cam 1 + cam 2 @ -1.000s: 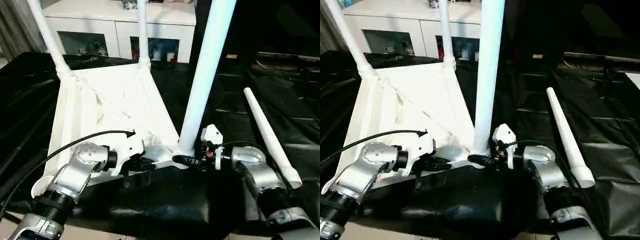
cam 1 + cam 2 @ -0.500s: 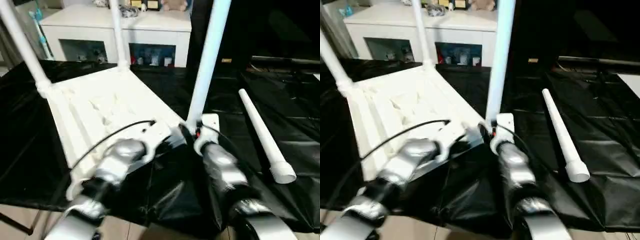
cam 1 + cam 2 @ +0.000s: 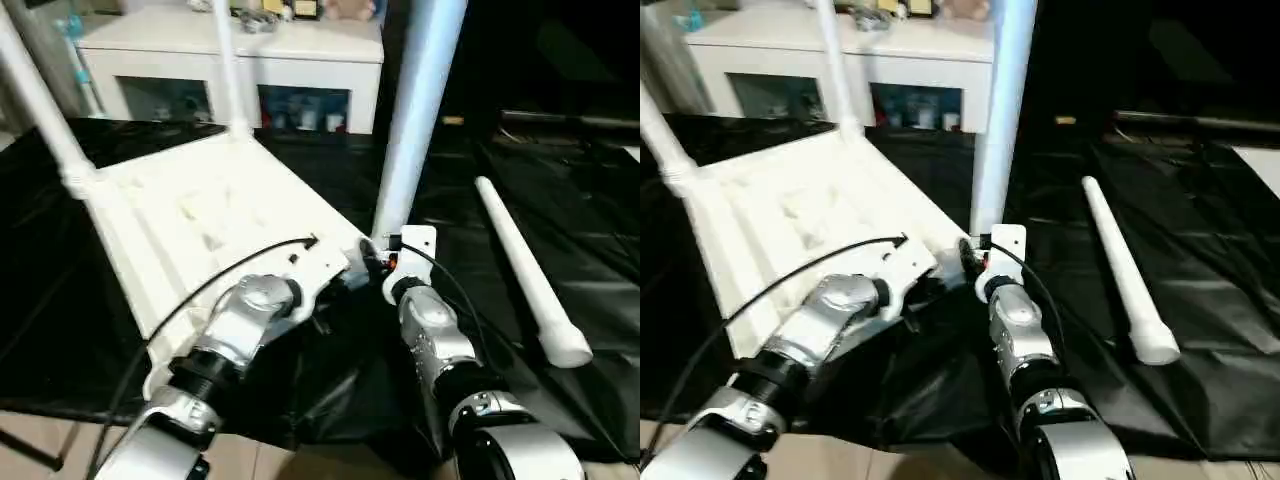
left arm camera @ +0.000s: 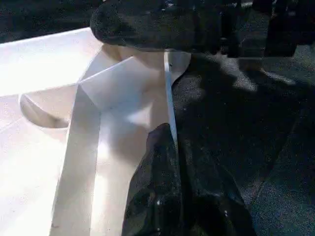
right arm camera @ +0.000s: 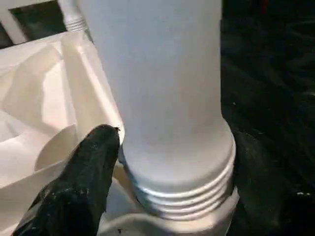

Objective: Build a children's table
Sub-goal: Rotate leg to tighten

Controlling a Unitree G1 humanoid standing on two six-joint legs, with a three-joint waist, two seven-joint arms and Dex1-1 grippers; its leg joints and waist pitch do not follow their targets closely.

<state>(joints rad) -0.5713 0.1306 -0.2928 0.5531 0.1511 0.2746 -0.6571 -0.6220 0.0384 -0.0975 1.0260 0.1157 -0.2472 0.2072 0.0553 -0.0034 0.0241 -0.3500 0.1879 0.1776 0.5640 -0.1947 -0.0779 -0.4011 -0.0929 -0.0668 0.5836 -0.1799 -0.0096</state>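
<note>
The children's table top lies upside down on a black sheet, ribs facing up. Three white legs stand in its corner sockets: two far ones and a near one. A further leg lies loose on the sheet to the right. My left gripper is shut on the top's thin near rim beside the near socket. My right gripper is at the threaded base of the near leg. One black finger presses against the leg's collar.
A white cabinet with glass doors and small items stands behind the table. The black sheet covers the work table around and to the right. A black cable runs along my left forearm.
The whole view has shifted as the head moved. Both forearms now point more straight ahead. Both grippers stay at the table's near corner.
</note>
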